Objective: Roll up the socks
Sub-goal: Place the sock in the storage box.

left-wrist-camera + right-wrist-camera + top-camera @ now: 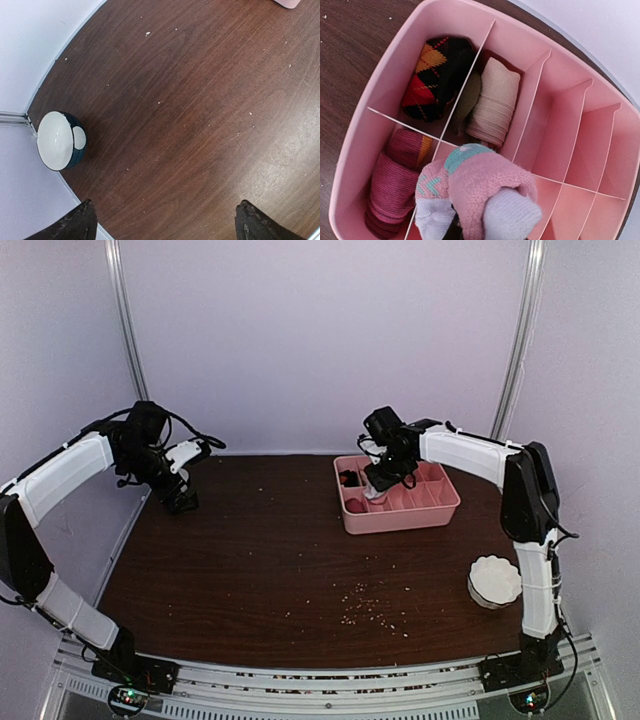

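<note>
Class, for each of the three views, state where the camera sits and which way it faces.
Top external: above and behind the arms, facing down the table; both arms, left claw, right claw show.
Left wrist: faces down at bare table and bowl; open claw tips show.
Right wrist: faces down into tray; pink sock covers its claw.
Shared: top and right wrist see the tray; top and left wrist, the bowl.

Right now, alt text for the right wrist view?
A rolled pink sock with mint patches fills the foreground, over the dividers of a pink tray. Its compartments hold a black argyle roll, a beige roll and a maroon roll; those at right look empty.
</note>
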`<action>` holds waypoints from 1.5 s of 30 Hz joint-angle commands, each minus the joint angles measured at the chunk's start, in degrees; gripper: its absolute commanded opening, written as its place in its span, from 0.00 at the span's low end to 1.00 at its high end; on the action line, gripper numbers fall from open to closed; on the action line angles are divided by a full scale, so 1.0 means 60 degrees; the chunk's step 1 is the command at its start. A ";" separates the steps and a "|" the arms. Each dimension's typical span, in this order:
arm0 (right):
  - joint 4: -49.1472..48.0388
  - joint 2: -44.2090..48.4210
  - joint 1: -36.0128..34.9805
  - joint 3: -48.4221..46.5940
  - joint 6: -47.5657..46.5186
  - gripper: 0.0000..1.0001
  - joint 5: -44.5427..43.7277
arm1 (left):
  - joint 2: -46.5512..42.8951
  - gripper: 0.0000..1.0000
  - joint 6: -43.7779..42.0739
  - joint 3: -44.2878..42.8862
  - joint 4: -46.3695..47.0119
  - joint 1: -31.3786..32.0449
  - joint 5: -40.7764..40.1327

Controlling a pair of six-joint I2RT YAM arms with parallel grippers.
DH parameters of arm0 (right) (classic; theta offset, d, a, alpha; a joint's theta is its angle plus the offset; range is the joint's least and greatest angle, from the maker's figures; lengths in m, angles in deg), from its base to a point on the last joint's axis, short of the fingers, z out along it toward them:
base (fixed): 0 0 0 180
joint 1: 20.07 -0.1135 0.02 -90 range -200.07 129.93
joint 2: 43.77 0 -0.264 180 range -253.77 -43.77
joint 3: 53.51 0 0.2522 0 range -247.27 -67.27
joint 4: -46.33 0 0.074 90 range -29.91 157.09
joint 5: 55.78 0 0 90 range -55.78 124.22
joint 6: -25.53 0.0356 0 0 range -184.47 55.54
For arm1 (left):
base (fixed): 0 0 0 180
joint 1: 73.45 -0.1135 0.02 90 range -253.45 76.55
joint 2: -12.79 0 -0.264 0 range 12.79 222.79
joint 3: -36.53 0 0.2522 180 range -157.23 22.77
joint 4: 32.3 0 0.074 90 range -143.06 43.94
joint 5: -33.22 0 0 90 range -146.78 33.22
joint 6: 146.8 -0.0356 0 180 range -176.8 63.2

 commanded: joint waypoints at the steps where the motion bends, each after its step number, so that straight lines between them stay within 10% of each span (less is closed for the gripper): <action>1: -0.0067 0.0450 0.0333 0.0639 -0.0057 0.00 0.0013 | -0.0217 0.98 -0.0159 0.0049 0.0198 0.0024 0.0205; 45: -0.0322 0.0035 -0.0102 0.1122 -0.0173 0.11 0.0875 | -0.0598 0.98 0.0143 0.0432 0.0437 -0.0147 0.0182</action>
